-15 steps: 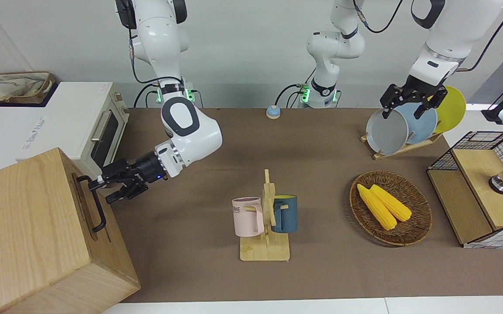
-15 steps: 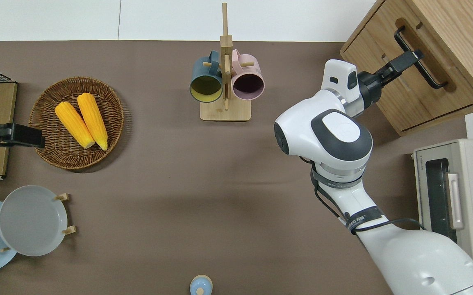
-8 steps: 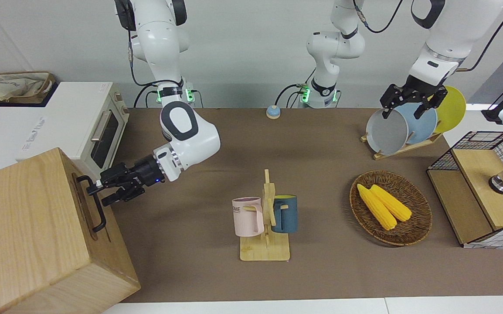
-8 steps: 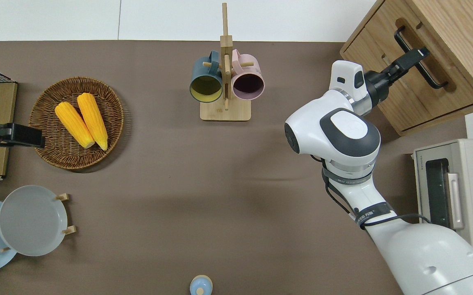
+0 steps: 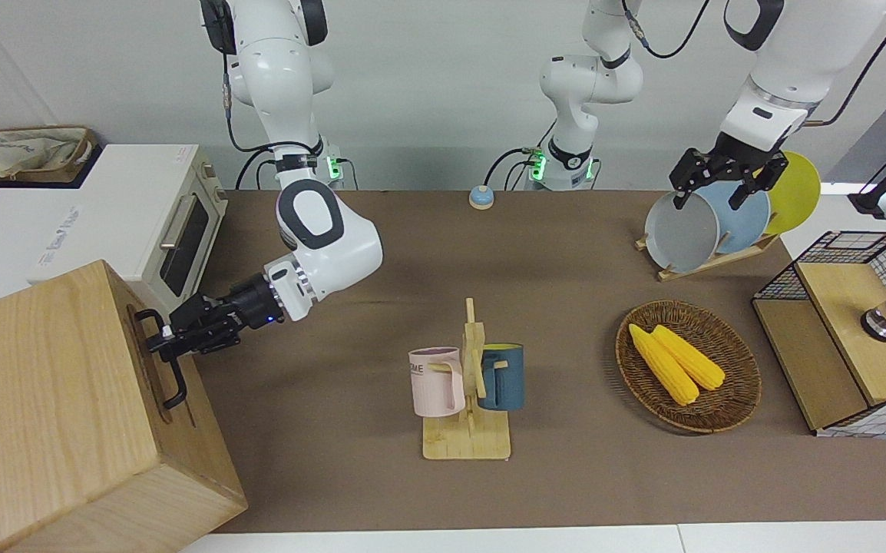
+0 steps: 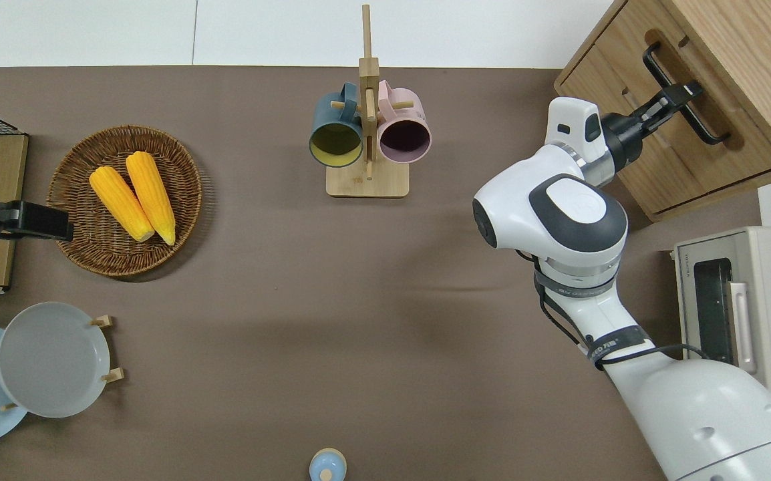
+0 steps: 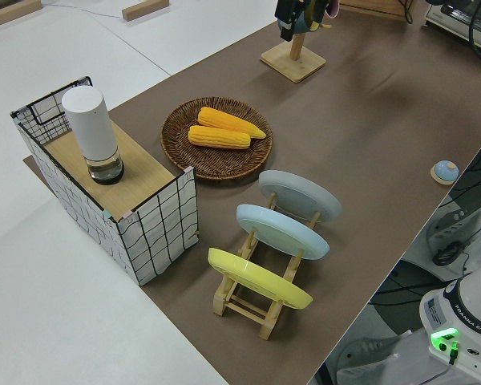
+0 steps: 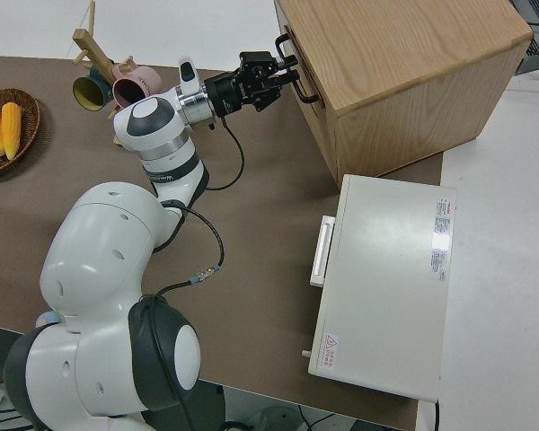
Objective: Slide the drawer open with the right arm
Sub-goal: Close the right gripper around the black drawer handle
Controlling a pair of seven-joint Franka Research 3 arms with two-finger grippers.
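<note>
The big wooden cabinet (image 5: 51, 399) stands at the right arm's end of the table. Its drawer (image 6: 713, 157) is closed, with the black bar handle (image 5: 176, 384) on its front. My right gripper (image 5: 163, 342), blue light at the wrist, is at the middle of the handle, closing on the bar between its fingers. It shows the same way in the overhead view (image 6: 683, 95) and the right side view (image 8: 286, 76). My left arm is parked, its gripper (image 5: 722, 184) open and empty.
A white toaster oven (image 5: 182, 230) stands beside the cabinet, nearer to the robots. A mug rack (image 5: 467, 399) with two mugs is mid-table. A basket of corn (image 5: 689, 365), a plate rack (image 5: 708, 230) and a wire-mesh box (image 5: 842, 330) are toward the left arm's end.
My right gripper has moved toward the cabinet until its fingers reach around the handle bar. The drawer has not moved. The left arm has not moved.
</note>
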